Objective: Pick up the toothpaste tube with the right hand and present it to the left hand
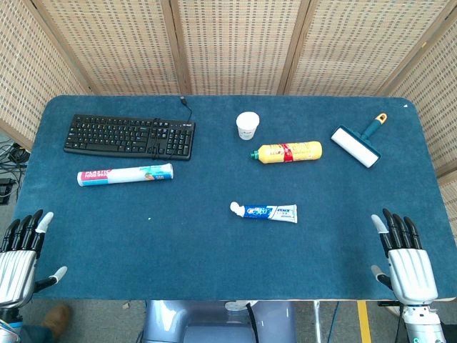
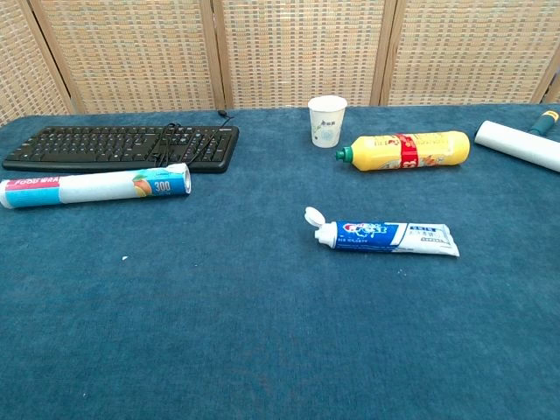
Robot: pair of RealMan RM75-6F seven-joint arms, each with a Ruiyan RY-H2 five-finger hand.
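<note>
Near the middle of the frame, slightly right of centre on the blue table (image 1: 107,236), lies the toothpaste tube (image 1: 268,211). Its long axis runs left to right across the picture, with the white flip cap (image 2: 313,216) pointing left and standing open, and the flat crimped end pointing right. The tube is white with blue and red printing, and nothing touches it.

In the lower right corner, the right hand (image 1: 405,261) hovers above the table's near edge, fingers apart, holding nothing, well apart from the tube. In the lower left corner, the left hand (image 1: 21,254) hovers likewise, fingers spread and empty.

Toward the upper centre stands a small white paper cup (image 1: 247,125), upright; its contents cannot be made out. Just right of it a yellow bottle (image 1: 289,151) lies on its side, green cap pointing left.
</note>
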